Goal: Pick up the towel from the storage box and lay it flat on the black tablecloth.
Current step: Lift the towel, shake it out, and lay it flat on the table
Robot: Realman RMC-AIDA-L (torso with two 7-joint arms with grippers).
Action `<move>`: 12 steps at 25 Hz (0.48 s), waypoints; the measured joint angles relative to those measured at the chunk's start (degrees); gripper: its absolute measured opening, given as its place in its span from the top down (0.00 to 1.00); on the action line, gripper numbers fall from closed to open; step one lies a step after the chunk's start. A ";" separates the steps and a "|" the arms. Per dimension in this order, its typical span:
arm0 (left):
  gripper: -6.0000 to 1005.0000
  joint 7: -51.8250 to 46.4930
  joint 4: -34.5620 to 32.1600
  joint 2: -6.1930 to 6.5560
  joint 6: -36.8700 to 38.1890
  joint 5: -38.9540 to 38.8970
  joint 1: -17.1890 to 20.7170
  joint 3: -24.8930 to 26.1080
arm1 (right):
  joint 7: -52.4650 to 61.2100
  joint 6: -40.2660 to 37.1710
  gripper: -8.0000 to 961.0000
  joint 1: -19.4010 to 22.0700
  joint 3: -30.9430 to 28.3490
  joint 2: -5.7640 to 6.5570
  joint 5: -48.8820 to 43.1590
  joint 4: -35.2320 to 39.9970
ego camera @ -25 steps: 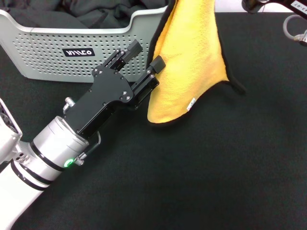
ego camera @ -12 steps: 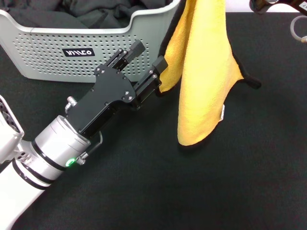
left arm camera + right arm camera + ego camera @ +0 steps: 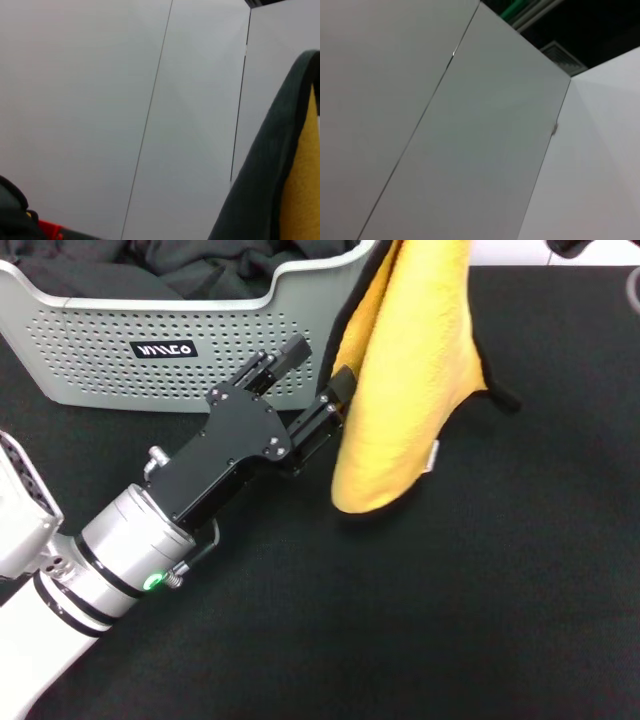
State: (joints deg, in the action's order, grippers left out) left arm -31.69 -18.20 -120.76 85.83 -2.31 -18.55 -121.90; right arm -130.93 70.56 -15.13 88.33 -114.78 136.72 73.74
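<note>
The towel (image 3: pixel 410 380) hangs yellow side out from above the head view's top edge, its lower end just above the black tablecloth (image 3: pixel 450 620). What holds it up there is out of view. Its white label (image 3: pixel 433 455) shows on the right edge. My left gripper (image 3: pixel 318 373) is open beside the towel's left edge, in front of the storage box (image 3: pixel 90 365), and its lower finger (image 3: pixel 338 392) touches the towel. In the left wrist view the towel (image 3: pixel 300 180) fills the corner, grey side and yellow side together. My right gripper is out of view.
Crumpled black cloths (image 3: pixel 200 270) lie inside the storage box at the back left. A dark bit of the right arm (image 3: pixel 570 248) shows at the top right corner. Open tablecloth lies in front of and to the right of the towel.
The towel's lower end has swung back left and a little higher, toward my left gripper. The left gripper has edged right and forward until its lower finger meets the towel.
</note>
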 joint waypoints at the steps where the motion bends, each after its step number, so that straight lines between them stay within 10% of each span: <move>1: 0.41 -0.01 0.02 0.00 -0.32 -0.08 -0.08 -0.17 | 0.00 0.42 0.96 0.09 -0.24 0.00 0.31 -0.03; 12: 0.44 -0.33 0.10 0.00 -0.76 -0.16 0.34 -0.29 | 0.04 2.45 0.96 1.58 -1.92 0.16 1.71 -0.15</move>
State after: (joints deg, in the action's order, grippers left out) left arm -32.02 -18.10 -120.76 85.07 -2.47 -18.22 -122.20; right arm -130.90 73.01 -13.55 86.41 -114.62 138.43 73.60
